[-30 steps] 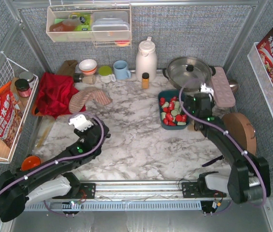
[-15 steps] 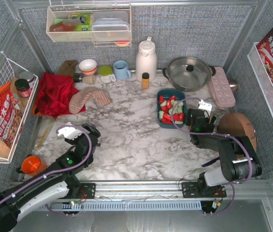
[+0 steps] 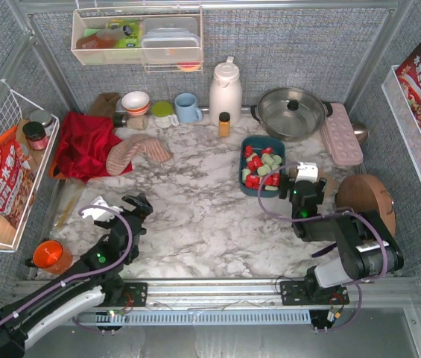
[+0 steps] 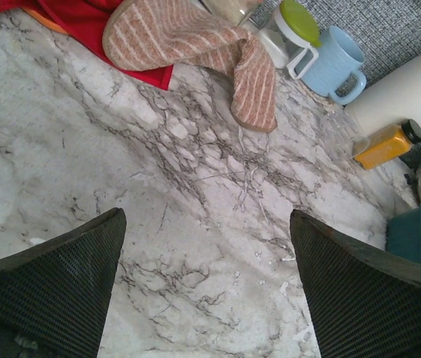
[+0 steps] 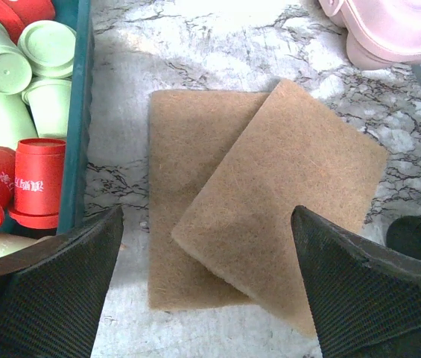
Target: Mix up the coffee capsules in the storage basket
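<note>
Watching the left side first: that arm has pulled back toward its base over the last second. The left gripper (image 3: 134, 203) now hangs over bare marble table (image 3: 195, 216), fingers spread wide with nothing between them. The striped mitt (image 3: 137, 153) and red cloth (image 3: 83, 142) lie well beyond it, so I read that arm as parking itself, not reaching for anything.

Moving to the middle, the storage basket (image 3: 264, 140) has shifted slightly left but still sits toward the back right of the table, in front of the pan. The coffee capsules (image 3: 261, 168) inside look properly jumbled from above, reds and greens scattered through each other rather than in two camps. The right wrist view shows a red one lying beside green ones against the basket wall.

Over on the right is the real change. A second ago the right gripper (image 3: 299, 181) was higher up; now it's come down and sits low just beside the basket's right wall, over two overlapping brown mats (image 5: 270, 194), with the pink tray (image 5: 404, 30) further out. Its jaws are wide apart and empty too.

My take: the left arm retreating and both pincers open and empty means the stirring is basically done. If I wanted one more pass, I'd have to bring the right arm back over the basket wall.
</note>
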You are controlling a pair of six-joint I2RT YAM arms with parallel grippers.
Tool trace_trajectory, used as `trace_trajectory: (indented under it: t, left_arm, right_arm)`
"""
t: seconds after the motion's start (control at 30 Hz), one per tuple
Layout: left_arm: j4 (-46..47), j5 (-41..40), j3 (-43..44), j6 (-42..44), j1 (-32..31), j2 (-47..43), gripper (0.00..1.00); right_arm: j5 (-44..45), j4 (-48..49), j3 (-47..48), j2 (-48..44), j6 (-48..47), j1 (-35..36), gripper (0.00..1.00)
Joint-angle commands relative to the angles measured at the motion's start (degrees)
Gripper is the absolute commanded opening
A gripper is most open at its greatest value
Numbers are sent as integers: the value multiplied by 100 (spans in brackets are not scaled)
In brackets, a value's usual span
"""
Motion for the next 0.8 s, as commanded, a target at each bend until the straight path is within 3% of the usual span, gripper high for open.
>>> trace_trajectory:
  t: [0.0,0.13,0.23,0.33,0.4,0.47,0.57,0.67,0.77]
  left_arm:
    - [-72,17,170,225,8,51,99]
    - [-158,-55,132,278,8,12,99]
    - [237,-231,-92,684,8,2,99]
    - [1117,-393,-425,1469,8,94,99]
    - [1895,-449,-643,2169,8,217,99]
    - [2952,-469,-833,2885,12,423,99]
    - [4129,-432,-990,3803,116,906,99]
    - [4438,-177,-775,4226,435,1611,99]
    - [4686,25,-435,4116,964,2361,99]
  right_arm:
    - [67,616,-128,-41,38,-13,99]
    - [62,621,-119,-42,46,-16,99]
    - [-40,107,191,21,103,-80,99]
    - [-508,337,366,525,253,-383,99]
    - [-821,-528,551,282,406,-536,99]
    - [-1146,186,334,452,350,-629,99]
    - [-1254,-227,429,291,326,-651,99]
    - [-1425,-283,532,385,255,-649,99]
    - [-1629,-532,628,348,140,-641,99]
